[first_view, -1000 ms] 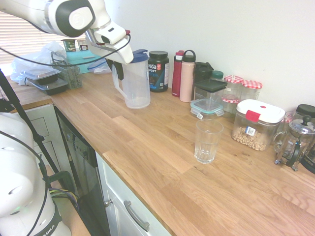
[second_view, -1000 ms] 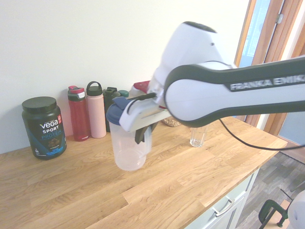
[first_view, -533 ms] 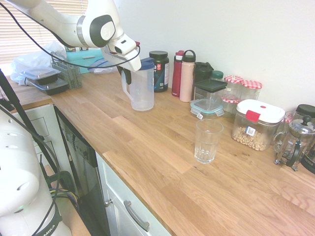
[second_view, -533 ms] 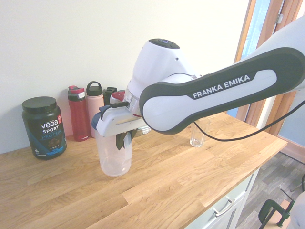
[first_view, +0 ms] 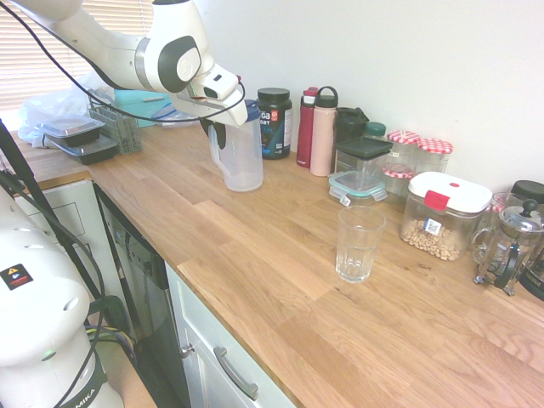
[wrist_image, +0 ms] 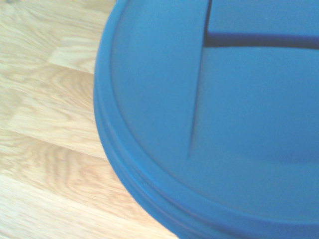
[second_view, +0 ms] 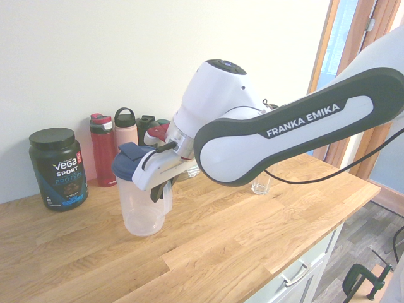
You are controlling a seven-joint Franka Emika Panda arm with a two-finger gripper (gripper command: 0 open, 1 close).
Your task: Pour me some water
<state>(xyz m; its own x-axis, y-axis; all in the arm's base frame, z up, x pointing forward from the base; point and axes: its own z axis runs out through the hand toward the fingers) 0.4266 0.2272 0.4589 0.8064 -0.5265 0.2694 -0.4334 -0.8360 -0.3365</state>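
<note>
A clear plastic pitcher with a blue lid stands upright near the back of the wooden counter, its base at the counter surface. My gripper is shut on the pitcher's handle, on the side facing away from the wall; its dark fingers show against the handle. The blue lid fills most of the wrist view, with counter wood beside it. A clear drinking glass stands upright well apart from the pitcher, toward the counter's front; the arm partly hides the glass in the second exterior view.
Along the wall stand a black protein tub, a red bottle and a pink bottle, food containers, a nut jar and a French press. A rack and trays sit at the far end.
The arm has carried the pitcher away from the glass, toward the protein tub, and lowered it to the counter. The grip on the handle is unchanged.
</note>
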